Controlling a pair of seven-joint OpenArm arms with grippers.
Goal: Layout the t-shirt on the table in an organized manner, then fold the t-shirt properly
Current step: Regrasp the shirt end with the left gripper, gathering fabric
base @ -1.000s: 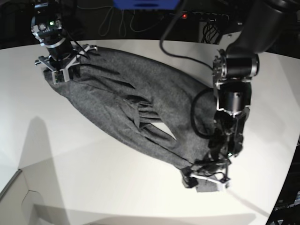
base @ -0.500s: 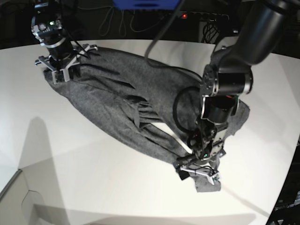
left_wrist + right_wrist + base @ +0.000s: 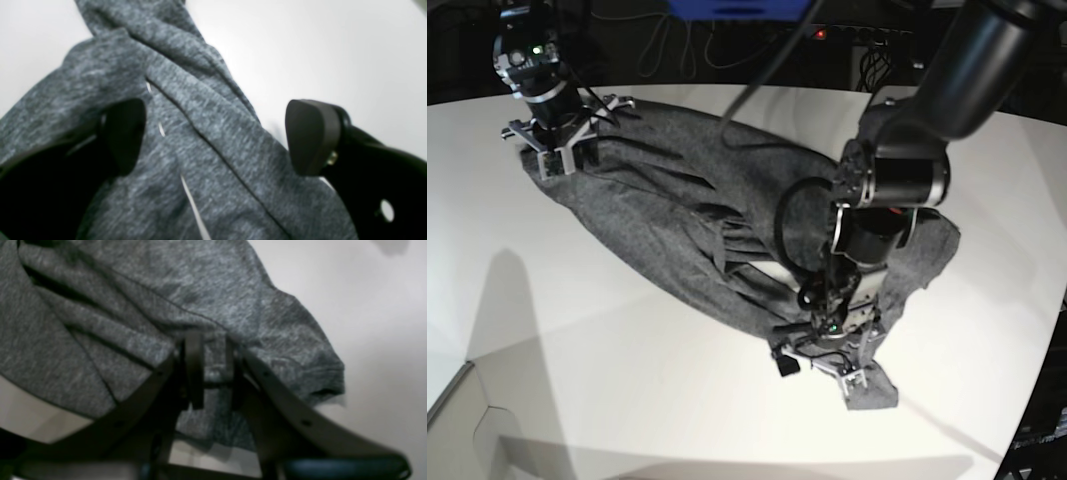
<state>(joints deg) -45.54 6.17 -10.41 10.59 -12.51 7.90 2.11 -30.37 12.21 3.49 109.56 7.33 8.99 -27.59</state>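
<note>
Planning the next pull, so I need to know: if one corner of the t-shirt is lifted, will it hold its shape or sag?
The t-shirt will probably sag: it already lies in soft ridges and folds. Where the right pincer hovers, the cloth lies in folds below it. It likely drags easily on the smooth table, wrinkling as it goes.
</note>
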